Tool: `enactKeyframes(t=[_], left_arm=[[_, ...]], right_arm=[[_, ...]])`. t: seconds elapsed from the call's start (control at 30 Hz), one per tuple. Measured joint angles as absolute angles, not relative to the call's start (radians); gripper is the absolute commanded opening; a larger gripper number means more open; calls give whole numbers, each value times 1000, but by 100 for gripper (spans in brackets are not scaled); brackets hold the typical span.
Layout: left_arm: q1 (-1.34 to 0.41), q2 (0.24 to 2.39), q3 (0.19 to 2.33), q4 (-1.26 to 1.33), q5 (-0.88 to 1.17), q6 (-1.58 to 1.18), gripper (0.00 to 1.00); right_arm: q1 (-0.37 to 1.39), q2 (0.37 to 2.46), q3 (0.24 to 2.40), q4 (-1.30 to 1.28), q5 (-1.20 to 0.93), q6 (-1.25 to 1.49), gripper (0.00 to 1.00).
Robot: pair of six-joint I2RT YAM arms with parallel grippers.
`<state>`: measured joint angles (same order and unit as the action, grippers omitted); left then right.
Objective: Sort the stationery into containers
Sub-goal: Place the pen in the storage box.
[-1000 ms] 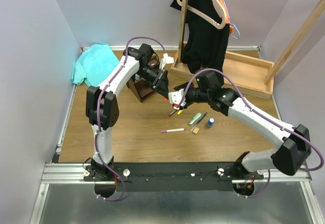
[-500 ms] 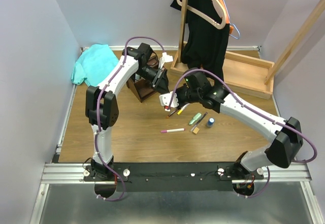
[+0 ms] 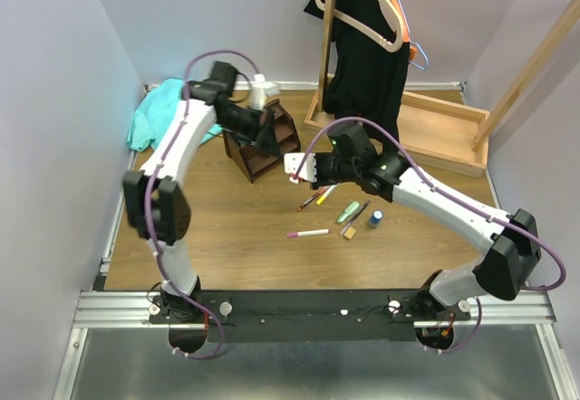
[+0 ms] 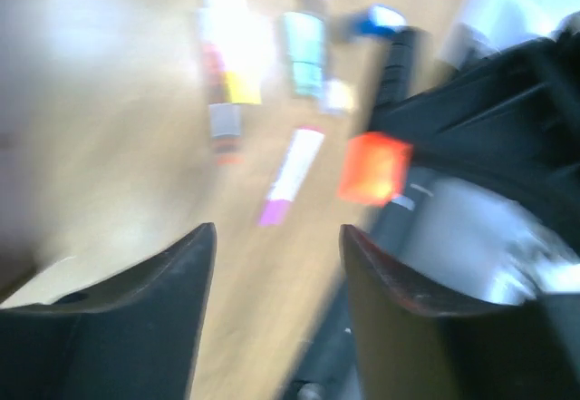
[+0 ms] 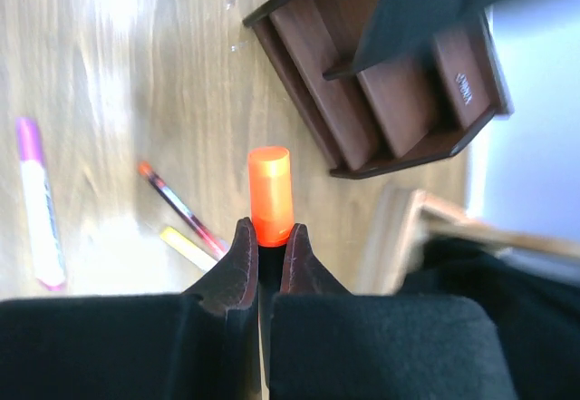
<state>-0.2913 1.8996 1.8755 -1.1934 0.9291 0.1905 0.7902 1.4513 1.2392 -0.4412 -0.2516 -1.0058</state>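
**A:** What is the right gripper point(image 5: 265, 237) holding?

**B:** An orange marker point(image 5: 270, 191). The gripper is closed narrowly on the marker, and its short orange end stands straight out past the fingertips, above the table point(image 5: 109, 73).

**A:** Where is the organizer from there?

**B:** The dark brown organizer point(image 5: 362, 101) sits ahead of the right gripper and to its right, with its stepped slots open upward. The marker's tip is near the organizer's front edge but not in any slot.

**A:** And the left gripper point(image 4: 278, 237)?

**B:** It is spread wide with nothing between its fingers. From overhead it hangs over the organizer, just beyond the right gripper. Its own camera view is badly smeared. The orange square off its right finger is probably the end of the held marker, though I cannot be sure.

**A:** Where is the rest of the stationery?

**B:** All of it lies on the table. To the left of the right gripper's fingers are a pink marker point(image 5: 41, 205), a thin dark pen with a red tip point(image 5: 177, 202) and a yellow marker point(image 5: 188, 248). The pen and the yellow marker lie close together. Behind the right gripper, toward the arm bases, a pale green marker point(image 3: 348, 210), a tan block point(image 3: 347, 231) and a small blue cylinder point(image 3: 374, 218) sit near one another.
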Motion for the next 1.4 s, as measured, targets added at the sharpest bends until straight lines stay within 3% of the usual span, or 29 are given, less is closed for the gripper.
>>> enactKeyframes(t=[0.13, 0.27, 0.47, 0.67, 1.07, 1.4], left_arm=[[-191, 1703, 1714, -1013, 738, 139, 79], [-183, 1477, 1495, -762, 499, 78, 99], [-192, 1250, 1221, -504, 50, -34, 99], [-165, 1189, 1140, -456, -221, -107, 99], [-157, 1141, 1017, -485, -277, -157, 99], [-156, 1180, 1017, -476, -271, -165, 99]], right_arm=[[775, 1454, 1227, -377, -257, -816, 1], [757, 1499, 1234, -247, -276, -602, 1], [733, 1670, 1292, 39, -301, -266, 1], [720, 1823, 1357, 315, -302, -37, 1], [706, 2117, 1595, 598, -320, 181, 1], [706, 2197, 1628, 707, -332, 211, 1]])
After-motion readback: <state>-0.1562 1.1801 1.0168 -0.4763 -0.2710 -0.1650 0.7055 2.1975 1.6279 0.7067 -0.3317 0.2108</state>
